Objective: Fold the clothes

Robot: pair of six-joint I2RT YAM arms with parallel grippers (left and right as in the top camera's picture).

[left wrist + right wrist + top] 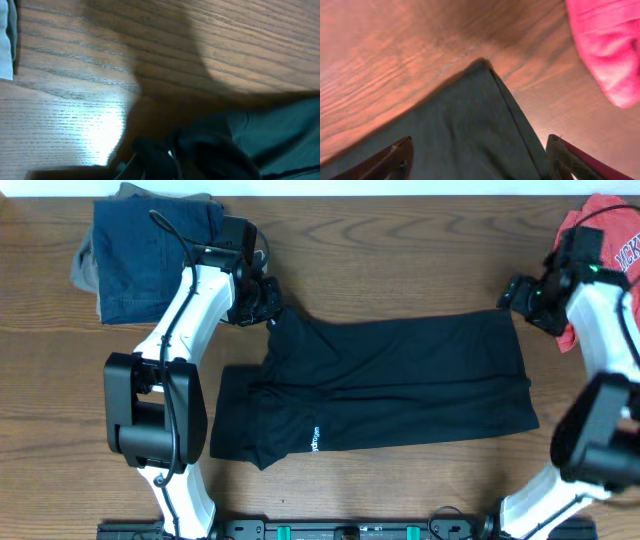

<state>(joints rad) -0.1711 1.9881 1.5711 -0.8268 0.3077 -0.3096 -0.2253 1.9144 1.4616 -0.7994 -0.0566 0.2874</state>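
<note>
On the worktop (pixel 400 240), blur hides whether the left claw (pixel 264 300) pinches; right claw (pixel 479 147) spread; black clothes (pixel 400 380) lie flat, left side creased.

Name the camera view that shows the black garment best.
Overhead: the whole black garment lies spread on the table, white text mark included. The left wrist view catches only a blurred, bunched edge. The right wrist view shows just one corner.
</note>
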